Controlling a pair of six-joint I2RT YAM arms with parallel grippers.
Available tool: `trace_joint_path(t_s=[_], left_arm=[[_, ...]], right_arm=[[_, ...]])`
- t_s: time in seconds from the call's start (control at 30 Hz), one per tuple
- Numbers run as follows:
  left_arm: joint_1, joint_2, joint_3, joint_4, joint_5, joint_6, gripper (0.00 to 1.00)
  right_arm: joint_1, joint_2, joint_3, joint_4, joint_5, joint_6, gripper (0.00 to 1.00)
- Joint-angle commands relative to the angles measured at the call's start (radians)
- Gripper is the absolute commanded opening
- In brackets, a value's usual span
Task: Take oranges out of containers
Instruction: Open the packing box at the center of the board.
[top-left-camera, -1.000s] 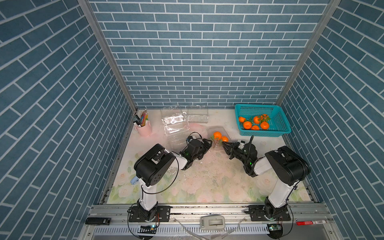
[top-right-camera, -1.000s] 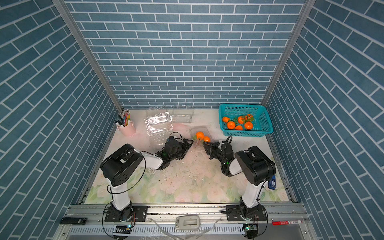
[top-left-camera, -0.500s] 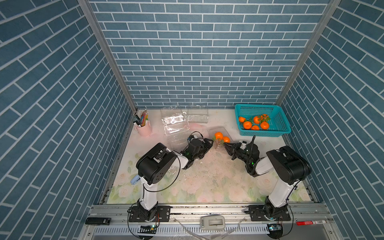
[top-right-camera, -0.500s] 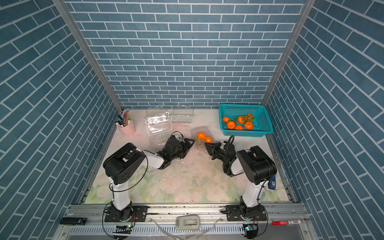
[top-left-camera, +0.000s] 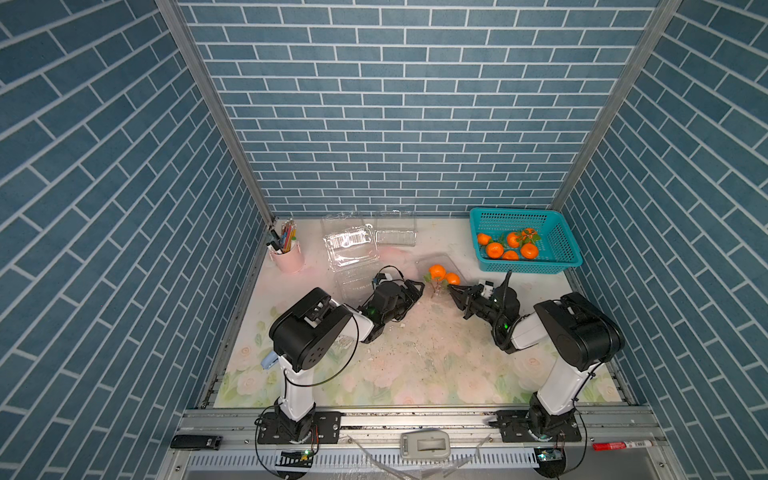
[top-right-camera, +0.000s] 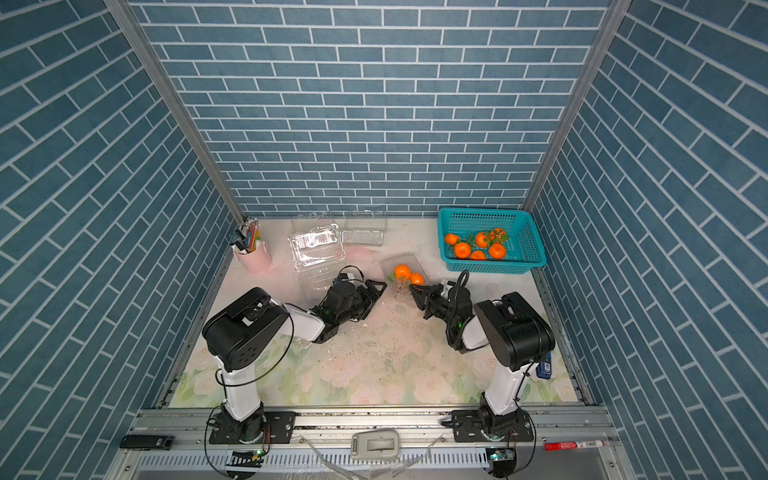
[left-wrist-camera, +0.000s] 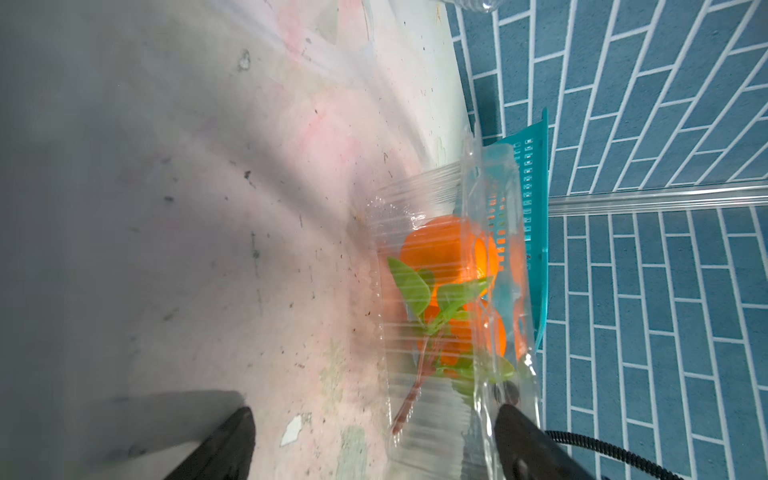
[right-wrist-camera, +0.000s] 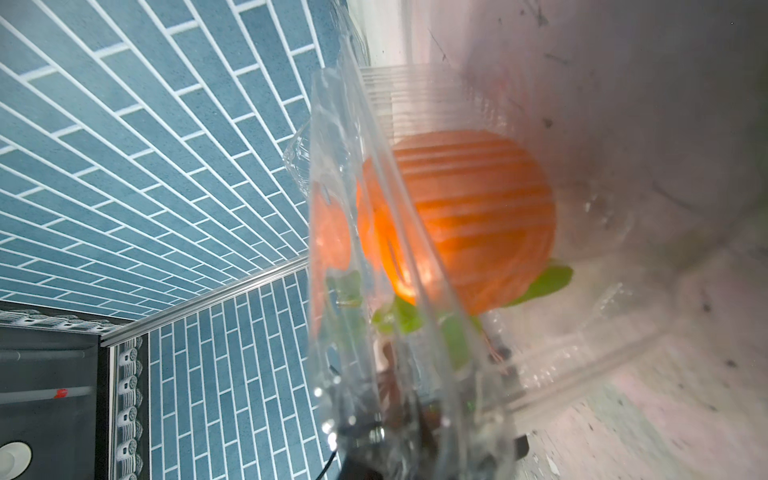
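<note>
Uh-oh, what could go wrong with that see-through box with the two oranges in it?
The right gripper pinches only a thin edge of the clear container, which looks tipped up, so it might slip free and drop. The two oranges inside hang on one leafy twig, so they could tumble out together and roll away. The left gripper is open beside the container; closing could crumple the thin plastic.

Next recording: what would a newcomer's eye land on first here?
The bright pair of oranges inside a clear container at mid-table, flanked by the left gripper and the right gripper. After that, the teal basket in the far right corner, holding more oranges.
</note>
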Motion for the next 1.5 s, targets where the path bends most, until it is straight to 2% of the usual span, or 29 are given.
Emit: trace_joint_path(t_s=[0.0,0.9,1.47], left_arm=[[0.005,-0.021,-0.023,-0.002,-0.016,0.007,0.91],[0.001,0.064,0.034,0.053,0.022,-0.013,0.90],[-0.011,0.094,0.052,0.092,0.035,-0.018,0.87]], right_arm=[[-0.013,-0.029,0.027,-0.004,-0.024,0.016,0.11],[-0.009,-0.025,0.053,-0.021,-0.097,-0.019,0.10],[0.030,0.022,0.134,-0.019,-0.131,-0.019,0.10]])
